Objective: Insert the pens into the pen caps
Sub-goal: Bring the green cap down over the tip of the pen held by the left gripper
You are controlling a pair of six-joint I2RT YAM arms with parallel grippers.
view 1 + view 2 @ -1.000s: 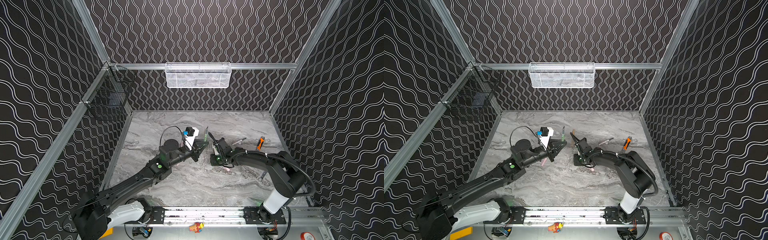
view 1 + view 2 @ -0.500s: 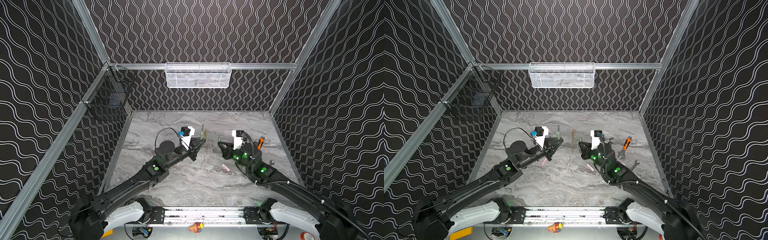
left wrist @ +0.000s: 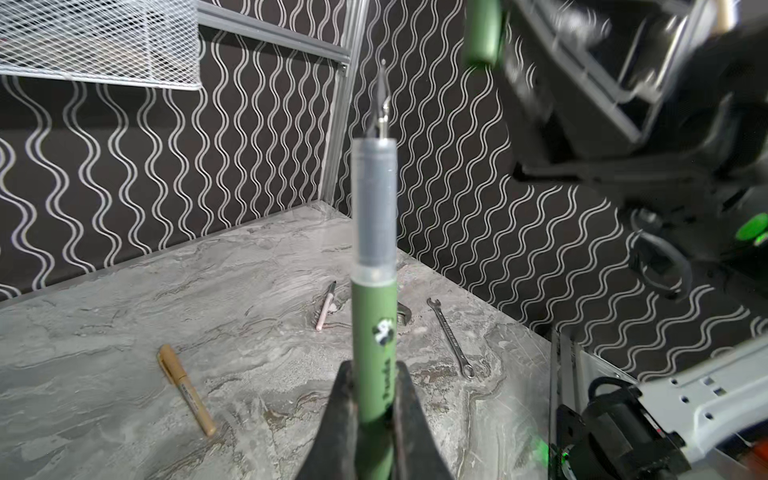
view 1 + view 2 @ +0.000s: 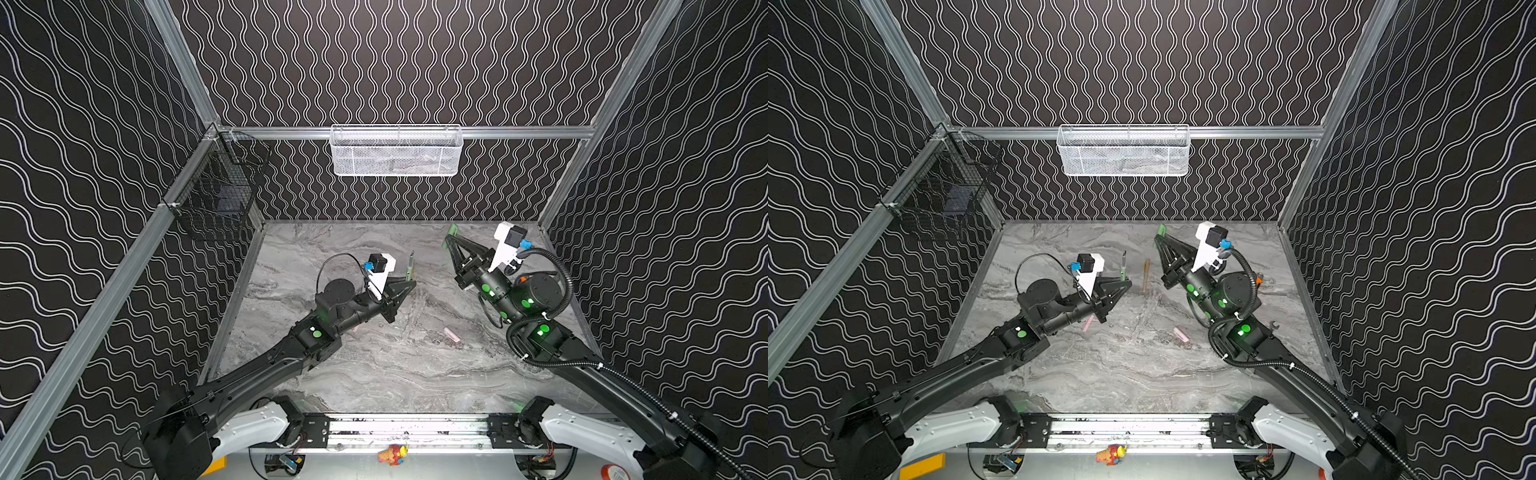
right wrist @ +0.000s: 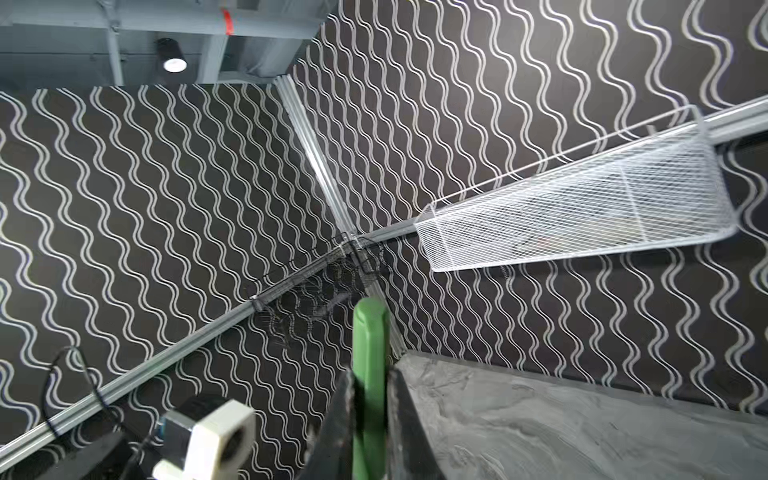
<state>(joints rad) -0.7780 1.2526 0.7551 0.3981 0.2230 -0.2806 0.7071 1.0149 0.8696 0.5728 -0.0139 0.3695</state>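
My left gripper (image 3: 374, 376) is shut on the dark green pen (image 3: 373, 316), whose grey section and narrow tip point away from me. In both top views that pen (image 4: 410, 266) stands up from the left gripper (image 4: 409, 282) near the table's middle. Raised at the back right, my right gripper (image 5: 370, 384) is shut on the green pen cap (image 5: 370, 345), apart from the pen; the cap (image 4: 452, 230) shows in the top views too. A tan-gold pen (image 3: 187, 386), a pink pen (image 3: 325, 309) and a pink cap (image 4: 1180, 333) lie on the table.
A grey spanner (image 3: 451, 336) lies near the right wall. A white mesh basket (image 4: 395, 151) hangs on the back wall and a black wire basket (image 4: 216, 195) on the left wall. A pink piece (image 4: 1088, 323) lies under the left arm.
The two grippers, close together a second ago, have drawn apart. The right arm has swung back and up to the right with the green cap. The left gripper has shifted slightly.
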